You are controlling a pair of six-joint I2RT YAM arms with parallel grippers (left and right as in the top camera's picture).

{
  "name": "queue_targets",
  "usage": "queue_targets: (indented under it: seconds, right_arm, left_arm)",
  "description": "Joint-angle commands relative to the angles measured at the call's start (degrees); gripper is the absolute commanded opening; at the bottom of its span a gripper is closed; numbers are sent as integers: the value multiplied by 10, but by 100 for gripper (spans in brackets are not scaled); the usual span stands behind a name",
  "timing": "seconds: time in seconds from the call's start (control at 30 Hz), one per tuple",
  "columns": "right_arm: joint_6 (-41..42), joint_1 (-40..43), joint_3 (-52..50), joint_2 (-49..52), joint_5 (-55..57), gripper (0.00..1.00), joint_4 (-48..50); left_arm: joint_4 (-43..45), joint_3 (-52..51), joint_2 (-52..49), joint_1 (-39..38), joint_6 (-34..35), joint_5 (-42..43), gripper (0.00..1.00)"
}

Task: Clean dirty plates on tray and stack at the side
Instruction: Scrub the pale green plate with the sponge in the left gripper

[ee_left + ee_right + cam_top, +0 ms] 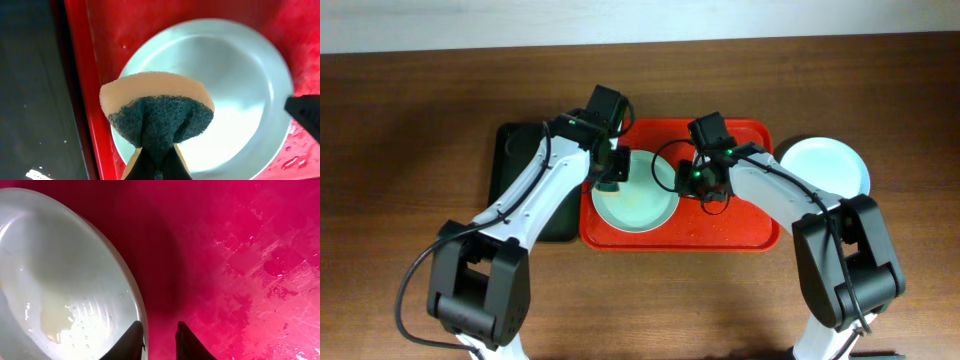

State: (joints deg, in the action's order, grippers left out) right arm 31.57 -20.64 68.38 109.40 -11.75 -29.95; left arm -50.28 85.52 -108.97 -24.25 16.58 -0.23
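Left gripper (610, 172): clenched on sponge (156, 112) (tan foam, dark scrub face) over the mint plate's rim on the black-tray side; can't tell if it makes contact.
Mint plate (636, 192): flat on the left part of red tray (740, 225); wet film and droplets inside.
Right gripper (159, 342): jaws a narrow gap apart, bare tray showing between them; one finger (132, 342) right at the plate rim.
Pale plate (825, 165): on table (420, 80), just off the tray's right edge — single or stacked, can't tell.
Black tray (515, 180): just beside the red tray's left side.
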Motion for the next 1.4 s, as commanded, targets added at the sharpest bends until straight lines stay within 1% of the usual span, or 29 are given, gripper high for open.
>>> queue_targets:
  seconds: [0.0,0.1,0.17,0.2,0.37,0.47,0.53,0.67,0.77,0.9,1.1,1.2,1.3,1.37]
  right_arm:
    - [4,-5,-15,-3,19,31,7]
    - [4,-7,-16,-3,19,30,19]
    - [4,-8,-16,-3,19,16,24]
    - [4,-8,-16,-3,16,4,23]
    - [4,-12,-16,-3,0,4,23]
    - [4,-22,-16,-3,0,4,23]
    - [4,-28,-16,-3,0,4,23]
    - [4,-34,-16,-3,9,4,23]
    - [2,-34,-16,-3,19,4,23]
    - [2,-34,-16,-3,19,4,23]
    - [2,-34,-16,-3,19,4,23]
    - [2,-34,-16,-3,19,4,18]
    - [2,-34,-16,-3,19,4,16]
    - [2,-34,-16,-3,19,4,16]
  left_arm:
    - [19,-31,-6,0,5,4,0]
    - [34,-46,-6,0,6,4,0]
    - [36,-53,-6,0,6,4,0]
    - [36,-59,-6,0,6,1,0]
    - [49,-67,-7,0,6,-13,0]
    - [76,-80,-7,0,11,-13,0]
    - [105,-99,-7,0,35,-13,0]
    - [137,-126,-10,0,36,-14,0]
    - [138,-134,-10,0,63,-40,0]
    - [134,-150,-10,0,96,-41,0]
    - [147,-170,-28,0,96,-41,0]
    - [159,-170,-61,0,96,-3,0]
    - [185,-170,-87,0,95,116,0]
    - [203,-168,-86,0,95,224,0]
